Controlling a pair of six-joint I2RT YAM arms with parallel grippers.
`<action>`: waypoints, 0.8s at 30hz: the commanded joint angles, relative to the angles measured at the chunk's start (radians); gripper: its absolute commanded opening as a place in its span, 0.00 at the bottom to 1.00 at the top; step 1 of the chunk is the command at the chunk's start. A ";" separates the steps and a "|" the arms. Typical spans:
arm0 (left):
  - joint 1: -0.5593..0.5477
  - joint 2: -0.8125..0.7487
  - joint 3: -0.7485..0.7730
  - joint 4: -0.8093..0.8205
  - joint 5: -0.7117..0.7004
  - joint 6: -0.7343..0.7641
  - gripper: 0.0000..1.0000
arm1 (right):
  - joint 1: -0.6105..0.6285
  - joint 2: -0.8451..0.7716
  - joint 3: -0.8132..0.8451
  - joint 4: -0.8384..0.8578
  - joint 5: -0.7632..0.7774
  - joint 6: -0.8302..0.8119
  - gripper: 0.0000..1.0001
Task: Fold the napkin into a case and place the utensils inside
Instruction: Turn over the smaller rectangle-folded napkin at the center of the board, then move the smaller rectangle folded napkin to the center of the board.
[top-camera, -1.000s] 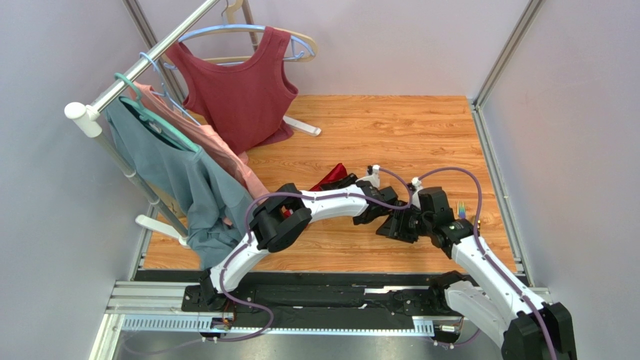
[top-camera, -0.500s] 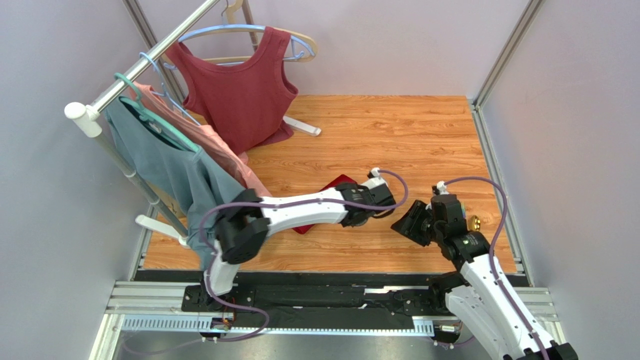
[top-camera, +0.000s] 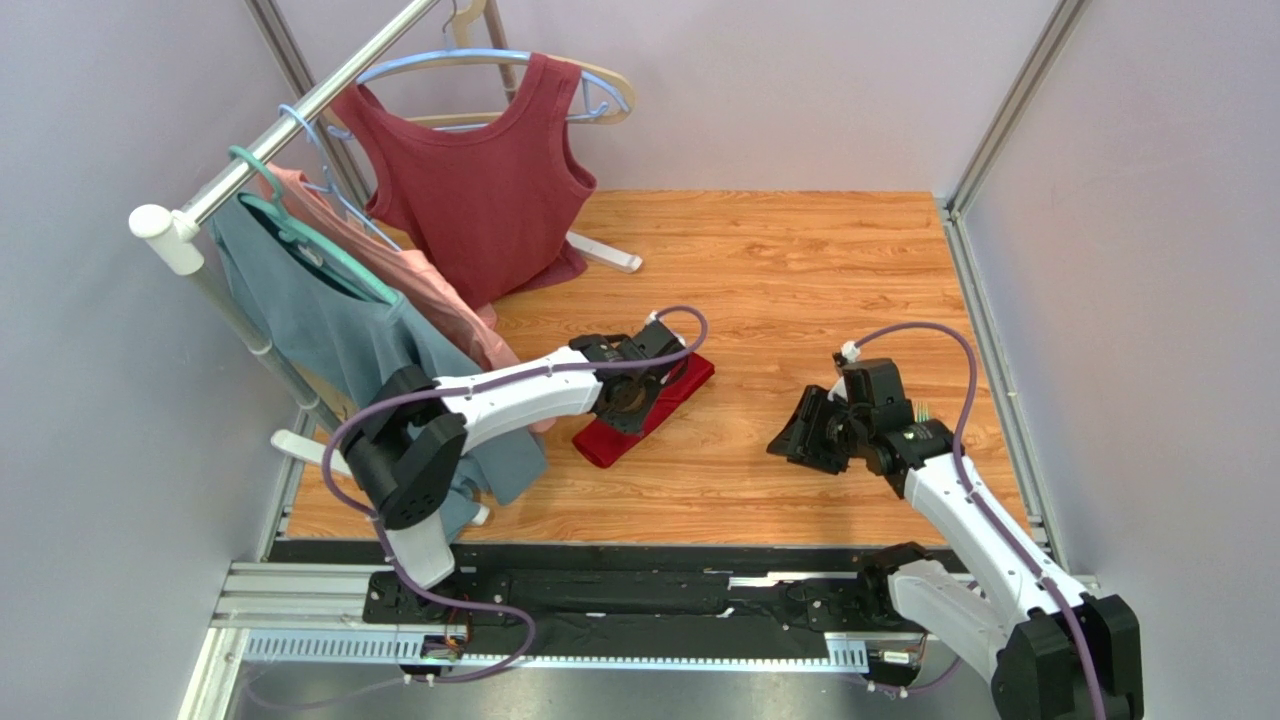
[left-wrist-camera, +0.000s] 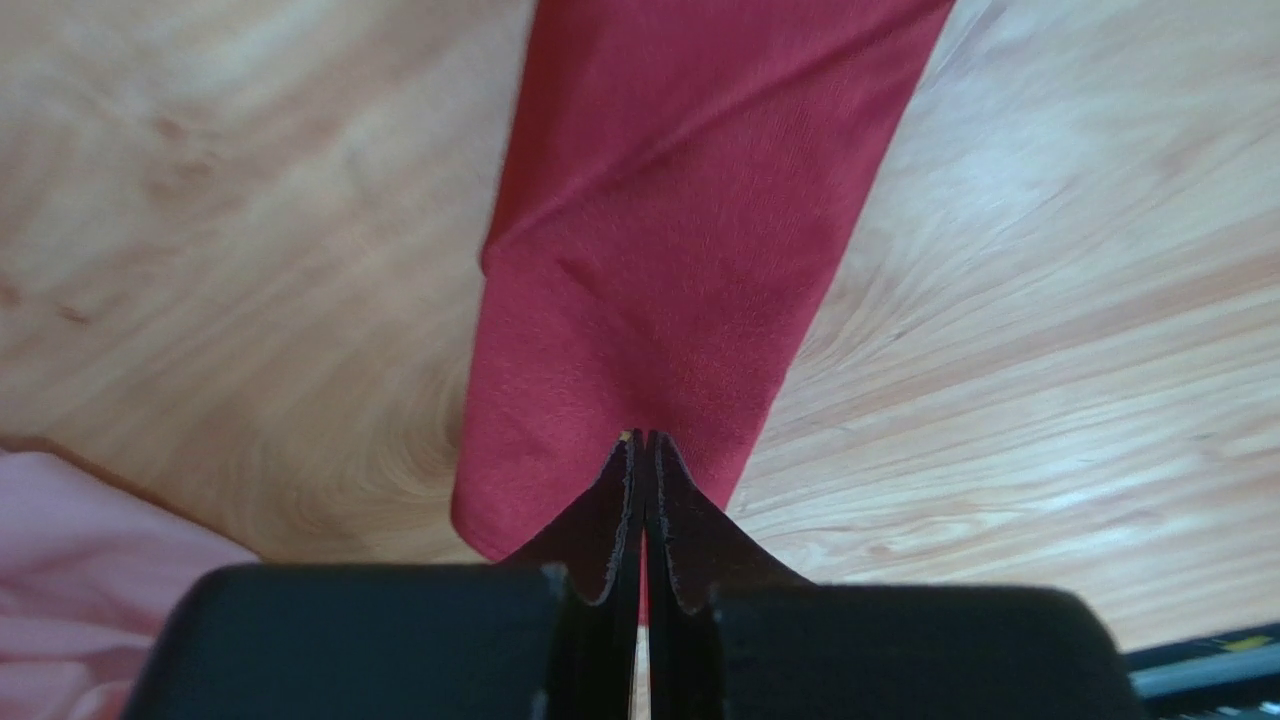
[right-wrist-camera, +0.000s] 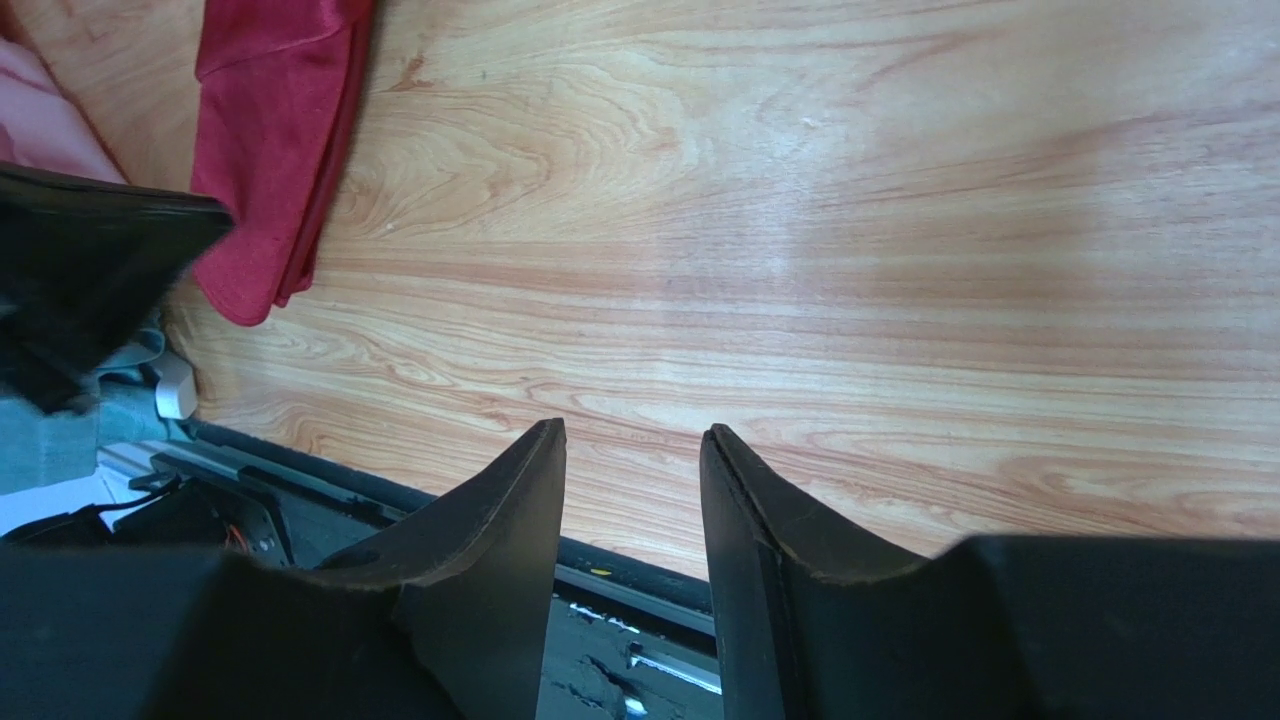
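The napkin (top-camera: 685, 384) lies on the wooden table as a narrow crimson oblong, folded, running diagonally left of centre. My left gripper (top-camera: 631, 402) is over its lower-left half. In the left wrist view the fingers are pressed together and the left gripper's (left-wrist-camera: 646, 440) tips rest over the napkin (left-wrist-camera: 676, 225) near its end. I cannot tell whether cloth is pinched. My right gripper (top-camera: 787, 444) hangs open and empty over bare wood to the right of the napkin. Its fingertips (right-wrist-camera: 549, 438) stand well apart, with the napkin (right-wrist-camera: 278, 135) far off at the upper left. A fork's tines show beside my right gripper.
A clothes rack stands at the left with a maroon sleeveless top (top-camera: 481, 180), a pink garment (top-camera: 443, 308) and a teal garment (top-camera: 346, 338); its white foot (top-camera: 609, 252) rests on the table. The black base rail (top-camera: 631, 578) runs along the near edge. Grey walls close the sides.
The left arm swung left from beside the right gripper to over the napkin, and its jaws closed. The right gripper stayed roughly in place. The napkin now shows as a flat oblong.
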 joint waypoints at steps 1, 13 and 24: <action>-0.016 0.024 -0.033 0.039 0.014 -0.005 0.00 | -0.001 -0.007 0.038 0.050 -0.037 -0.027 0.42; -0.066 0.184 -0.018 0.344 0.350 -0.415 0.00 | -0.056 0.048 0.096 -0.059 0.196 0.027 0.42; -0.118 0.315 0.433 0.706 0.469 -0.500 0.42 | -0.153 0.199 0.235 -0.145 0.154 -0.111 0.43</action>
